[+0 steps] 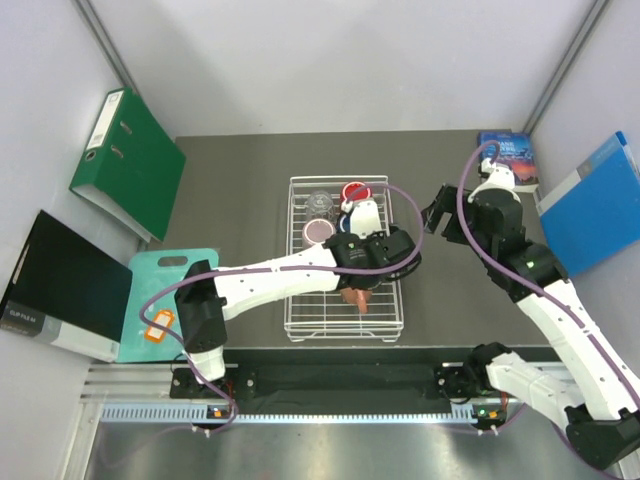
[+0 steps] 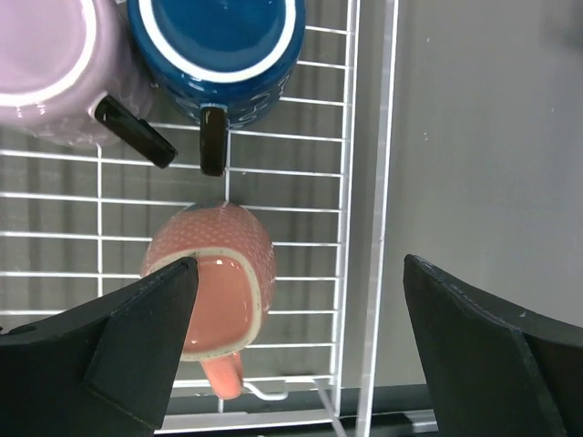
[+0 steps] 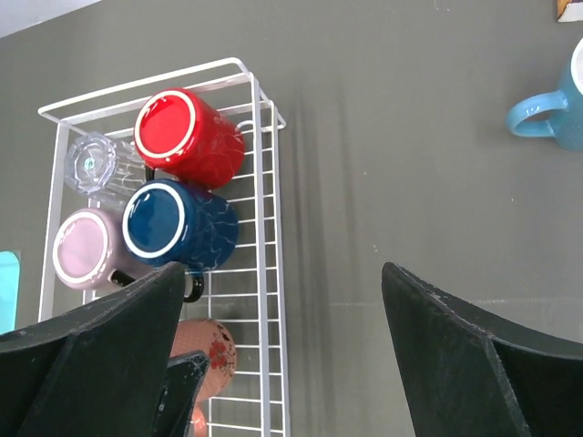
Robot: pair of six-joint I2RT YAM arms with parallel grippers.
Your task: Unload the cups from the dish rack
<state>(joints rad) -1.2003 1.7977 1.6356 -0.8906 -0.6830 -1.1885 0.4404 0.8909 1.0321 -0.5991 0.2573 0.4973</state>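
The white wire dish rack [image 1: 300, 310] sits mid-table. It holds a clear glass [image 1: 320, 203], a red mug [image 1: 354, 190] and a mauve mug [image 1: 318, 232]. A dark blue mug [image 2: 219, 45] and a salmon mug [image 2: 214, 273] lying on its side are in it too. My left gripper [image 2: 301, 264] hangs open just above the salmon mug, its left finger over the rim, its right finger past the rack wall [image 2: 364, 228]. My right gripper [image 3: 282, 273] is open and empty, above the table beside the rack's right side. A light blue mug [image 3: 560, 114] stands on the table, outside the rack.
A green binder [image 1: 128, 160] and a black folder [image 1: 65, 285] lie at the left, with a teal cutting board [image 1: 150, 300] next to them. A blue book [image 1: 508, 155] and a blue binder [image 1: 595, 205] lie at the right.
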